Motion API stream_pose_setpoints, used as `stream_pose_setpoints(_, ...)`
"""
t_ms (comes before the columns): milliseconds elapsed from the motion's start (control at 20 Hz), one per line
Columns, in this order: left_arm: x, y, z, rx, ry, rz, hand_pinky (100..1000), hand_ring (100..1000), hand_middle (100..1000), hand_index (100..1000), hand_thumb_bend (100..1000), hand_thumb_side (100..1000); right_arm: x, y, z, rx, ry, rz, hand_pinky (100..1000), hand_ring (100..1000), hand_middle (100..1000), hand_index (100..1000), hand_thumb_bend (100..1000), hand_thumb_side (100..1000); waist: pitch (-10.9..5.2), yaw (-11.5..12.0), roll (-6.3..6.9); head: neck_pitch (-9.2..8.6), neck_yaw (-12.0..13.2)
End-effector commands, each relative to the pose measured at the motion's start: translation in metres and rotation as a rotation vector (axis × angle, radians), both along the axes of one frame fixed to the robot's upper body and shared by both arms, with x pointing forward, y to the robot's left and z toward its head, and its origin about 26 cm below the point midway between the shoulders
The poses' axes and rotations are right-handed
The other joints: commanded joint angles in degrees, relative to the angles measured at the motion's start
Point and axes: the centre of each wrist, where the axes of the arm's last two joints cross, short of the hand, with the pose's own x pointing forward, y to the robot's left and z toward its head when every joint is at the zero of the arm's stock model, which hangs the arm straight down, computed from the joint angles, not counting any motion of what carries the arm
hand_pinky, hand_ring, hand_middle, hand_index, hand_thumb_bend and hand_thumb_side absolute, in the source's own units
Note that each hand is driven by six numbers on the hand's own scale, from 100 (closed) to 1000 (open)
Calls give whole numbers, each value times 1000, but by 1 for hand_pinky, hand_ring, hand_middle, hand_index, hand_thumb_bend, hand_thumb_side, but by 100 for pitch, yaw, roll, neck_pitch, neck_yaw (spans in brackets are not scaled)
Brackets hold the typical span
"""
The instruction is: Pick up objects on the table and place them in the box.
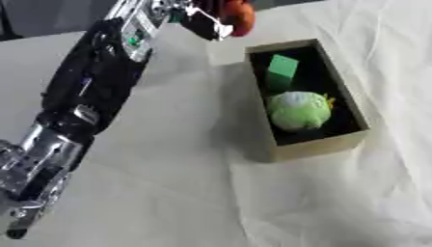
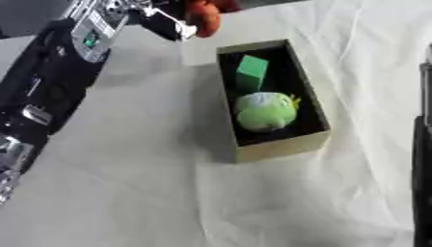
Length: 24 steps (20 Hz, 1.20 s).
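My left arm reaches from the lower left up to the top of the view. Its hand (image 1: 201, 23) is curled round an orange-red round object (image 1: 240, 18), held above the table just beyond the far left corner of the box. The open tan cardboard box (image 1: 317, 147) has a dark inside. In it stand a green block (image 1: 283, 68) at the far end and a pale green plush toy (image 1: 300, 110) in the middle. Only a dark strip of my right arm or hand (image 2: 424, 144) shows, at the right edge of the right eye view.
A wrinkled white cloth (image 1: 168, 193) covers the table. My left forearm (image 1: 93, 82) lies across the cloth to the left of the box. Bare cloth lies in front of the box and to its right.
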Motion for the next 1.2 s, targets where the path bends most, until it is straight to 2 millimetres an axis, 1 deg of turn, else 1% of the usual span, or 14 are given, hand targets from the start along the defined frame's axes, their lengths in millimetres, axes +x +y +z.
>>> stream_pose_setpoints(50, -11, -24, 19, 4, -42, -71, 498, 539, 549, 718, 100, 296, -8, 4, 10, -2, -43, 11, 837, 778, 677, 789, 100, 1000, -150, -27, -41, 36, 59)
stream_pose_setpoints(300, -16, -58, 13, 19, -53, -126, 495, 537, 549, 715, 100, 290, -12, 8, 11, 10, -53, 26, 837, 778, 677, 789, 100, 1000, -137, -71, -39, 3, 143)
stream_pose_setpoints(400, -19, -70, 8, 36, -71, -132, 492, 541, 554, 712, 100, 242, -14, 9, 11, 16, -56, 31, 837, 778, 678, 789, 100, 1000, -143, -78, -45, -29, 205)
stream_pose_setpoints(500, -20, -79, 1, 60, -89, -128, 491, 542, 555, 711, 100, 234, -15, 11, 11, 21, -57, 37, 837, 778, 678, 789, 100, 1000, -156, -86, -52, -67, 277)
stream_pose_setpoints(550, -20, -83, -3, 72, -99, -123, 491, 545, 559, 710, 100, 214, -16, 11, 10, 23, -57, 39, 837, 779, 678, 789, 100, 1000, -163, -90, -58, -84, 318)
stream_pose_setpoints(800, -16, -95, -25, 128, -127, -107, 490, 547, 564, 707, 100, 197, -18, 11, 9, 30, -54, 40, 837, 778, 678, 788, 100, 1000, -200, -100, -82, -181, 460)
stream_pose_setpoints(950, -14, -98, -38, 153, -124, -104, 490, 554, 591, 706, 100, 181, -18, 10, 8, 33, -50, 39, 837, 777, 678, 788, 100, 1000, -211, -95, -77, -231, 443)
stream_pose_setpoints(1200, -11, -99, -52, 185, -131, -93, 491, 557, 592, 707, 100, 166, -18, 9, 7, 34, -46, 35, 836, 777, 679, 788, 100, 1000, -202, -97, -71, -212, 399)
